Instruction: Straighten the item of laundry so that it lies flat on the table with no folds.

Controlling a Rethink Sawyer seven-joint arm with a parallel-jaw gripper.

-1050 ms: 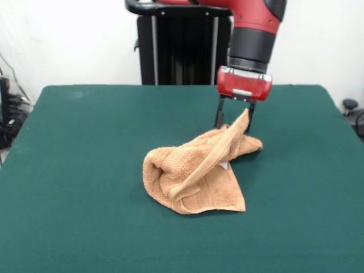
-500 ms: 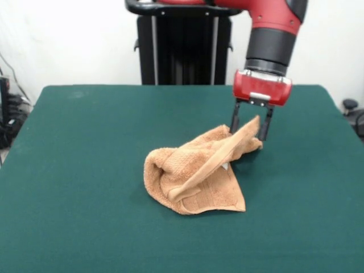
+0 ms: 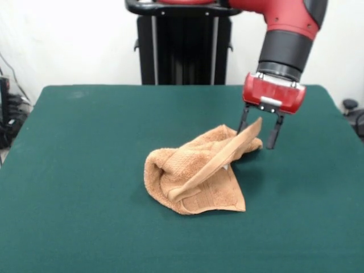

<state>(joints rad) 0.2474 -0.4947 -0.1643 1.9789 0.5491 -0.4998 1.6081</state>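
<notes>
Crumpled orange-tan towel (image 3: 198,175) on green counter (image 3: 85,170); one corner peaked toward 2 o'clock, between fingers of released pincer (image 3: 259,134), seemingly ungripped

You had even, fairly bright, diffuse light from above. The towel (image 3: 196,173) threw only a soft, narrow shadow onto the table (image 3: 85,170) along its edges. The gripper (image 3: 257,132) cast a faint shadow too. No glare showed on the felt, and focus held throughout.
</notes>
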